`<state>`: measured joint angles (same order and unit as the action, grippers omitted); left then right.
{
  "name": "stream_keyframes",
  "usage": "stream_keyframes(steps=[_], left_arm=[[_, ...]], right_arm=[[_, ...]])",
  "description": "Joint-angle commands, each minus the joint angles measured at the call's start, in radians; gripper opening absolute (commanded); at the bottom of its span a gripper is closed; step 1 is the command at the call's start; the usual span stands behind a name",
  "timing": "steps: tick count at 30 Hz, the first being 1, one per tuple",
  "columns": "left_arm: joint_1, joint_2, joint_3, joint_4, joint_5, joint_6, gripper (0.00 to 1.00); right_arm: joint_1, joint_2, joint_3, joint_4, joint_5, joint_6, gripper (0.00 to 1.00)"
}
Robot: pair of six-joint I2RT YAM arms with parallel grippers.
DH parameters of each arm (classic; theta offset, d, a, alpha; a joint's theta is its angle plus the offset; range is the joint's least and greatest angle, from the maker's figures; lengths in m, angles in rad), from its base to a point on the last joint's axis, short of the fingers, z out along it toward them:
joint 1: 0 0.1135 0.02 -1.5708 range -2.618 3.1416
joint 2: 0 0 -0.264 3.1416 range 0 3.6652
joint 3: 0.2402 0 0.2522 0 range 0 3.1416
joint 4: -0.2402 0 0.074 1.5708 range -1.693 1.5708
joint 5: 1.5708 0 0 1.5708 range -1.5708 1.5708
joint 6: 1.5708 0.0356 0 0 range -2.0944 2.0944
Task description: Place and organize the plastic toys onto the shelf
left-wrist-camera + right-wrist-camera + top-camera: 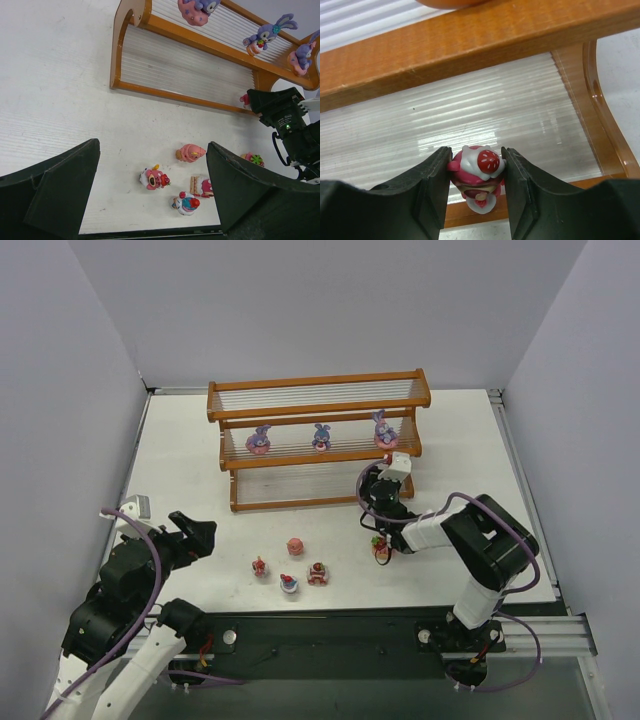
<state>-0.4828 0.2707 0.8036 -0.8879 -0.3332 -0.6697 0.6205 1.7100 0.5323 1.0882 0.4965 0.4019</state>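
Note:
The shelf point(318, 386) stands at the back, with three purple bunnies point(321, 437) on its middle tier. My right gripper point(476, 172) is shut on a red-pink strawberry cupcake toy point(482, 161), held over the front edge of the bottom tier point(520, 115). In the top view this gripper point(385, 488) is at the shelf's right end. My left gripper point(197, 537) is open and empty at the left, above the table. Several small toys lie in front of the shelf: a pink one point(190, 152), a red-pink one point(154, 178), a cake slice point(201, 186) and a blue-red one point(186, 204).
Another toy with a green top point(381, 547) lies beside the right arm's forearm point(430, 530). White walls close in the table on the left, back and right. A black rail point(330, 630) runs along the near edge.

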Motion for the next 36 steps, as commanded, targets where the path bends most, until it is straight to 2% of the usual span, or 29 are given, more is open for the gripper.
stream_keyframes(steps=[1,11,22,36], left_arm=[[-0.004,0.002,0.02,0.007,-0.006,-0.001,0.97],[-0.004,0.013,0.025,0.006,-0.01,-0.001,0.97],[-0.004,0.015,0.029,0.001,-0.01,0.001,0.97],[-0.004,0.015,0.031,-0.003,-0.015,-0.002,0.97]], right_arm=[[-0.011,-0.01,0.069,-0.048,0.011,0.051,0.0],[-0.011,0.0,0.156,-0.263,0.062,0.101,0.03],[-0.018,0.022,0.149,-0.263,0.05,0.101,0.04],[-0.065,0.036,0.167,-0.312,0.002,0.083,0.15]])
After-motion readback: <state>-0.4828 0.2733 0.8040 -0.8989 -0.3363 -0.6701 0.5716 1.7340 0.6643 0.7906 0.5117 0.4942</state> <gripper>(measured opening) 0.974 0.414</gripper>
